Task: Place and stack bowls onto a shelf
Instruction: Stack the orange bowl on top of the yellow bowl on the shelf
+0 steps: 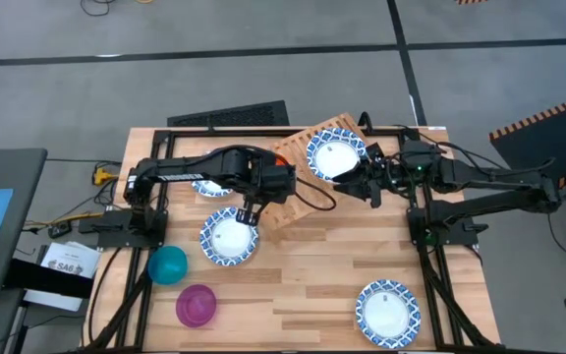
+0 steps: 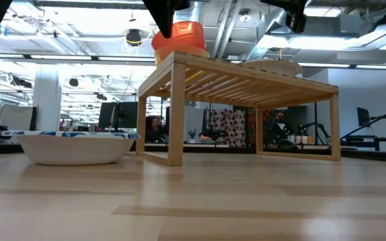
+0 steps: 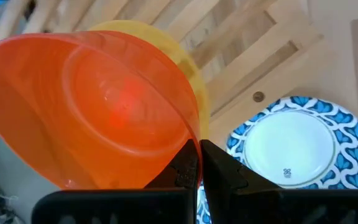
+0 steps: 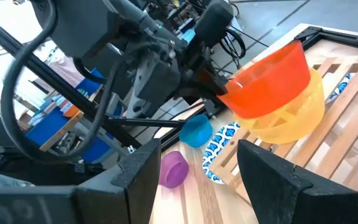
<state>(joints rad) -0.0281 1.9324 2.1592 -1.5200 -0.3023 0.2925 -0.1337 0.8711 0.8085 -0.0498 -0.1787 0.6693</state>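
My left gripper (image 1: 273,169) is over the left corner of the slatted wooden shelf (image 1: 308,197) and is shut on the orange bowl (image 3: 98,106). The orange bowl sits tilted inside the yellow bowl (image 4: 294,118), which rests on the slats. A blue-rimmed white bowl (image 1: 334,157) rests on the shelf's far part. My right gripper (image 4: 207,168) is open beside that bowl, holding nothing. More blue-rimmed bowls lie on the table: one by the shelf (image 1: 229,236), one under the left arm (image 1: 207,187), one near the right front (image 1: 386,310). My left gripper pinches the orange bowl's rim (image 3: 194,140), one finger (image 3: 184,169) inside the bowl and the other outside. The fingers come from the table's left, slanting down. The bowl is tilted, its raised side at the fingers and its lower part nested in the yellow bowl (image 3: 185,62).
The teal bowl (image 1: 168,264) and the purple bowl (image 1: 197,305) stand on the table near the left front. The shelf stands skewed on four legs (image 2: 175,114) with open room beneath. A dark keyboard-like slab (image 1: 229,115) lies beyond the far edge.
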